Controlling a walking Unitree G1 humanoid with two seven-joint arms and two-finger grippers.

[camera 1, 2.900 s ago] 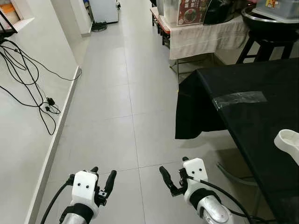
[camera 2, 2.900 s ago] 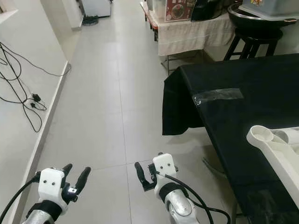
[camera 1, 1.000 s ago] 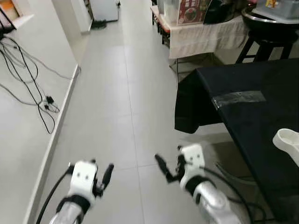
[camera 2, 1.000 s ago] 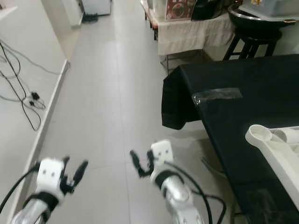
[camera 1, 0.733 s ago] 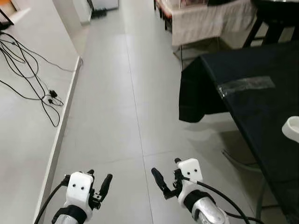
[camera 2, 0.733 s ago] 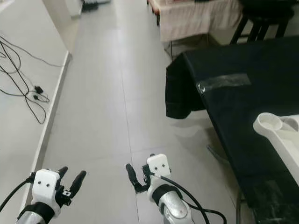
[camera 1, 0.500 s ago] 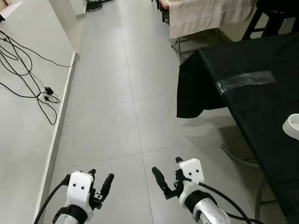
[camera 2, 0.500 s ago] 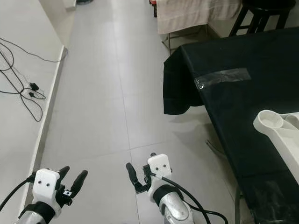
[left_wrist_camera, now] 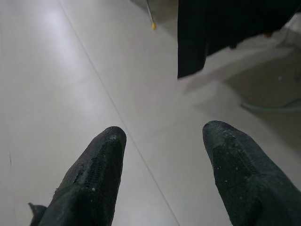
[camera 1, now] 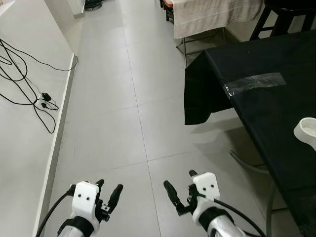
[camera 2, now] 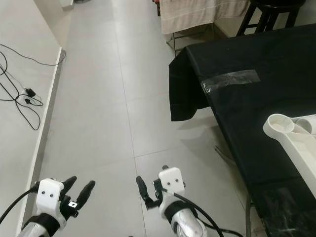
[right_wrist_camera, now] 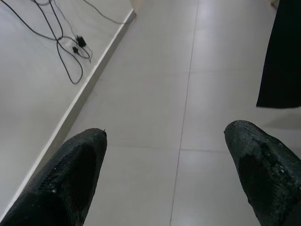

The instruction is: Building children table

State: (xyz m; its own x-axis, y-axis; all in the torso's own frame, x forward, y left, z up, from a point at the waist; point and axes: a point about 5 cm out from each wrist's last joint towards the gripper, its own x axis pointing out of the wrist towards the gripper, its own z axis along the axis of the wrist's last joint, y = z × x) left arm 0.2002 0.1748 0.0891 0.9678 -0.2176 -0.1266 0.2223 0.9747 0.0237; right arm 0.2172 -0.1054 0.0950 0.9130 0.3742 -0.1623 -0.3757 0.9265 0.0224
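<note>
A white plastic table part [camera 2: 290,142] lies on the black-clothed table [camera 1: 266,113] at my right, with its round socket end [camera 1: 307,130] toward me. Both arms are held low over the tiled floor, left of that table. My left gripper [camera 1: 108,189] is open and empty; in the left wrist view its fingertips [left_wrist_camera: 106,150] spread wide over bare tile. My right gripper [camera 1: 181,184] is also open and empty, about a forearm's length short of the table's near edge. In the right wrist view the right gripper [right_wrist_camera: 167,136] points along the floor.
A strip of clear tape [camera 1: 254,84] is stuck on the black cloth. Black cables [camera 1: 29,79] hang against the white wall at left. A cloth-covered bench [camera 1: 212,15] and a black stool [camera 1: 281,15] stand at the back. A metal table leg [camera 1: 247,163] shows under the cloth.
The camera has tilted down and shifted, so the far end of the corridor has left the picture. Both grippers hold the same open pose.
</note>
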